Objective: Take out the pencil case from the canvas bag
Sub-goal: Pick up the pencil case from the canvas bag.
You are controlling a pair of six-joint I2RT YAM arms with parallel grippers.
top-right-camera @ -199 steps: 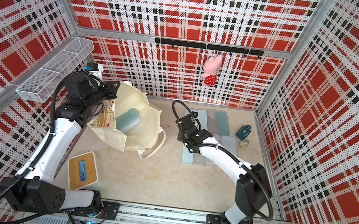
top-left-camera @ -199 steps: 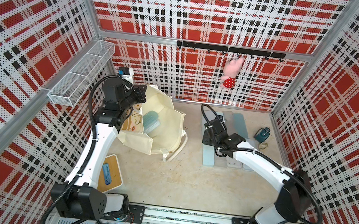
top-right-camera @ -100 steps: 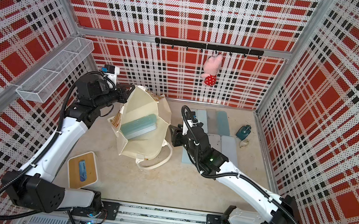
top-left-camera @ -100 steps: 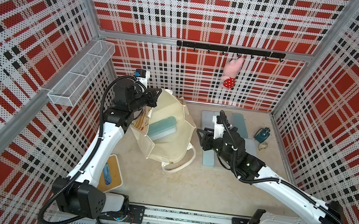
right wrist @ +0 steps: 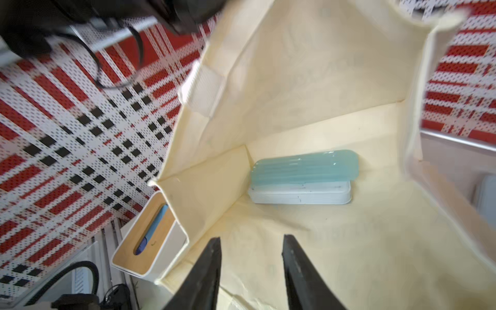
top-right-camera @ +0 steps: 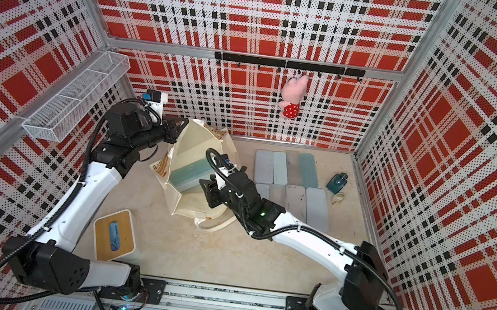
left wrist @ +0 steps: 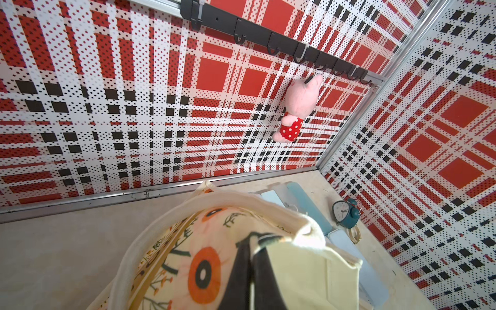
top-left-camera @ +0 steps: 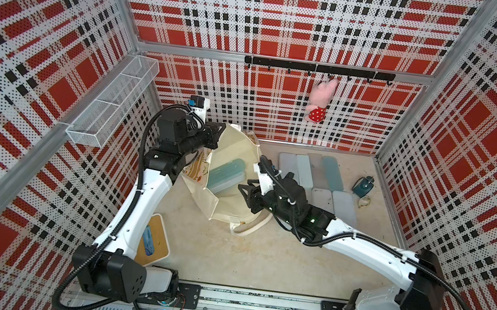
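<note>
The cream canvas bag (top-left-camera: 236, 149) stands with its mouth held wide in both top views (top-right-camera: 198, 142). My left gripper (top-left-camera: 219, 135) is shut on the bag's rim, pinching the fabric edge (left wrist: 252, 241) beside the flower-printed face. Inside lies the pencil case (top-left-camera: 225, 175), with a translucent teal lid on a white base (right wrist: 303, 175). Over the bag's near rim my right gripper (top-left-camera: 244, 191) points into the mouth. In the right wrist view its gripper (right wrist: 251, 239) is open, with only the bag's lining (right wrist: 295, 80) between the fingers and the case well ahead of the tips.
Several grey and teal cases (top-left-camera: 310, 173) lie in rows at the back right, with a teal alarm clock (top-left-camera: 363, 187) beside them. A wood-topped tissue box (top-left-camera: 154, 244) sits front left. A wire basket (top-left-camera: 110, 105) and a plush pig (top-left-camera: 319, 104) hang on the walls.
My left gripper has carried the bag's rim rightward, opening the mouth. My right arm left the laid-out cases, swung to the bag's mouth, and its jaws narrowed.
</note>
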